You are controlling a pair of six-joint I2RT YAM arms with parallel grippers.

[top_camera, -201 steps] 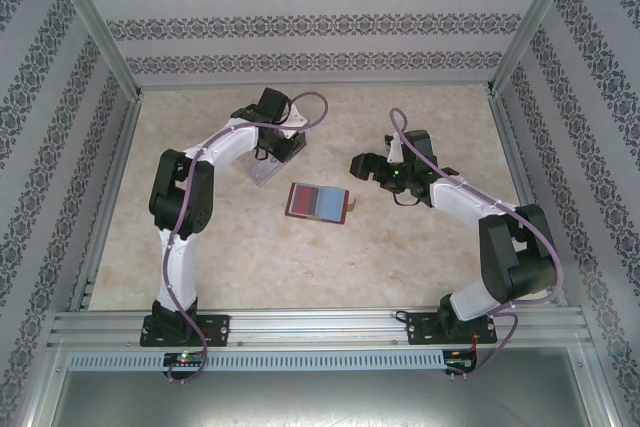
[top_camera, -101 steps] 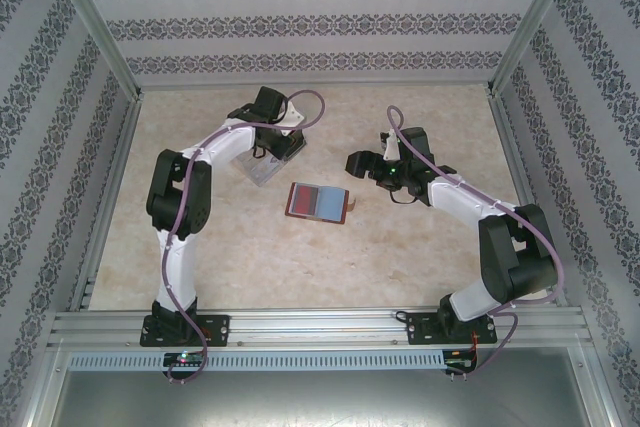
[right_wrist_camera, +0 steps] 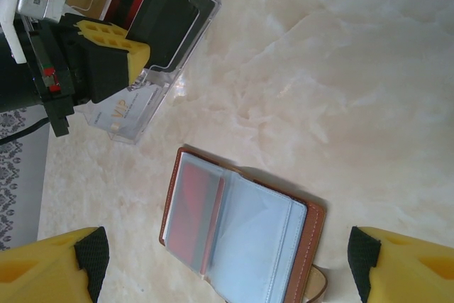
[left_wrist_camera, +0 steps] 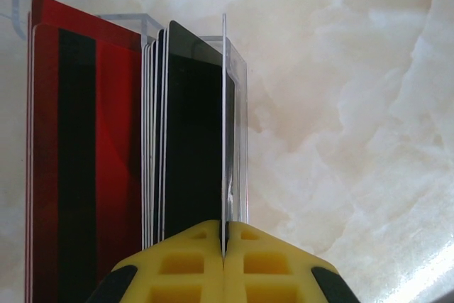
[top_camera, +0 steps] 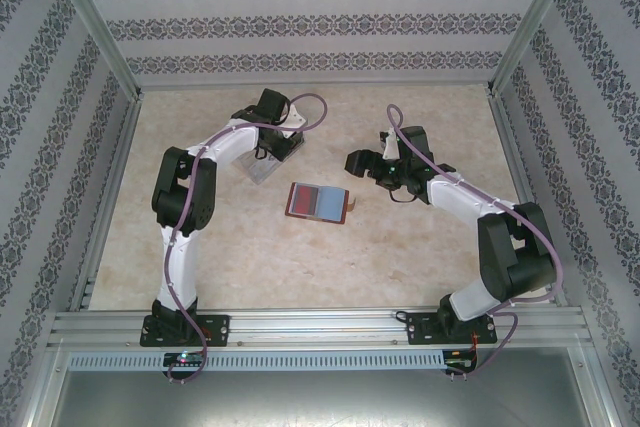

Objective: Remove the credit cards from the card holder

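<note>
The brown card holder (top_camera: 318,202) lies open on the table, a red card (right_wrist_camera: 193,221) in its left clear sleeve (right_wrist_camera: 234,228). My right gripper (top_camera: 362,162) hovers open above and to the right of it, its yellow fingertips (right_wrist_camera: 53,264) wide apart with the holder between them in the right wrist view. My left gripper (top_camera: 272,157) is at a clear plastic box (top_camera: 262,169) and is shut on a thin card seen edge-on (left_wrist_camera: 224,125). Red cards (left_wrist_camera: 78,154) and black cards (left_wrist_camera: 191,140) stand in the box beside it.
The clear box (right_wrist_camera: 152,83) holds several cards, one marked VIP (right_wrist_camera: 128,111). Patterned walls and a metal frame (top_camera: 110,197) ring the marble table. Bare tabletop (top_camera: 300,267) lies in front of the holder.
My right gripper has shifted a little to the left and back. The left gripper has stayed at the clear box, and the card holder has not moved.
</note>
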